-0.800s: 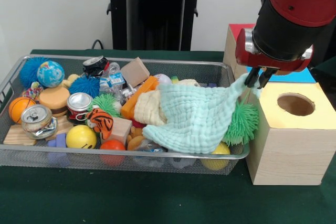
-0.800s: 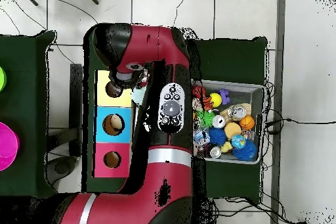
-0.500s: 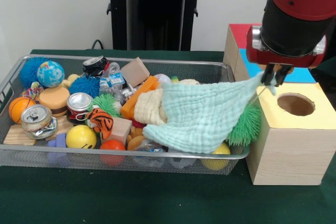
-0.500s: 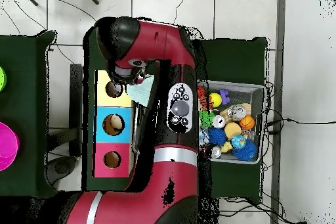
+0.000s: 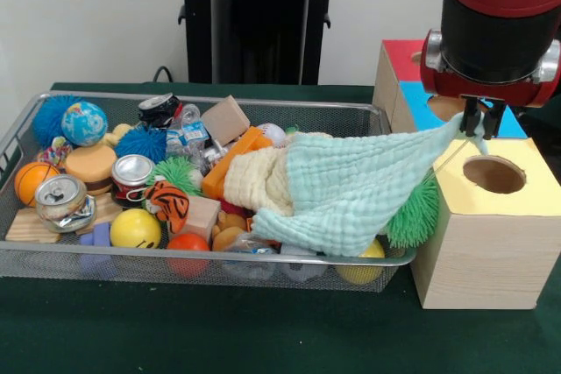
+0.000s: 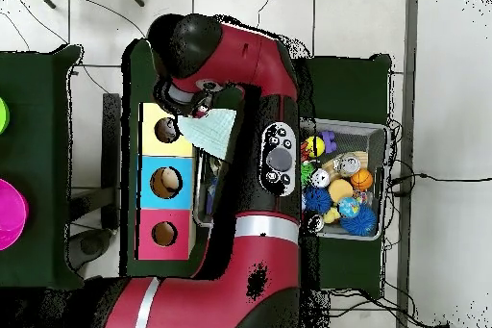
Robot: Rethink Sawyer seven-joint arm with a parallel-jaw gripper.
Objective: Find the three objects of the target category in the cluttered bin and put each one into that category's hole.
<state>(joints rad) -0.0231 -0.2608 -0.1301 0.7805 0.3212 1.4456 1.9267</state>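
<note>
The wire mesh bin [image 5: 53, 260] sits on the green table, full of toys, and shows in part in the overhead view [image 6: 377, 130]. My gripper [image 5: 480, 127] is shut on a corner of a mint green cloth [image 5: 359, 186]. The cloth stretches from the bin's right end up over the rim toward the yellow-topped box [image 5: 491, 216]. My gripper hangs just left of that box's round hole [image 5: 493, 174]. In the overhead view the cloth [image 6: 213, 130] hangs beside the yellow hole [image 6: 165, 131]. A cream cloth [image 5: 254, 183] lies under the green one.
A blue-topped box [image 5: 421, 111] and a red-topped box [image 5: 394, 54] stand behind the yellow one. The bin holds cans [image 5: 131, 172], balls [image 5: 83, 123], spiky green balls [image 5: 416, 208], wooden blocks [image 5: 224, 119] and an orange piece [image 5: 232, 164]. The pedestal [image 5: 254, 24] stands behind.
My gripper has moved right and a little up, from the bin's right end to the yellow box's edge, dragging the green cloth farther out over the rim.
</note>
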